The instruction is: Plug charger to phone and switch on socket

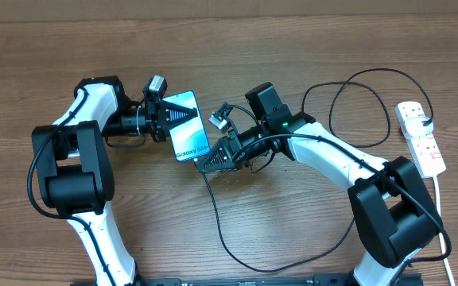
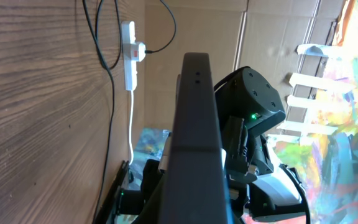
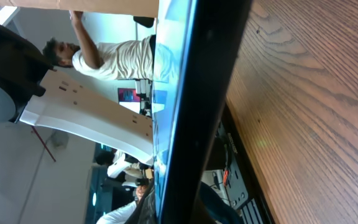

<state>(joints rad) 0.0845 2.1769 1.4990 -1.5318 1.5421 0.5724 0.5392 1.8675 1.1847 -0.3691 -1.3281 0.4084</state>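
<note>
The phone [image 1: 186, 125], its blue screen facing up, is held off the table by its left edge in my left gripper [image 1: 164, 117], which is shut on it. In the left wrist view the phone [image 2: 195, 124] appears as a dark edge-on slab. My right gripper [image 1: 211, 162] is shut at the phone's lower right end, and the charger's black cable [image 1: 217, 222] leaves its tip; the connector itself is hidden. The right wrist view is crossed by the phone's edge [image 3: 201, 93]. The socket [image 1: 420, 137] lies at the far right with the white plug [image 1: 426, 121] in it.
The black cable loops over the wood toward the front edge and back up to the socket [image 2: 129, 53]. A white cord [image 1: 444, 222] runs from the socket to the front right. Both arm bases stand at the front edge.
</note>
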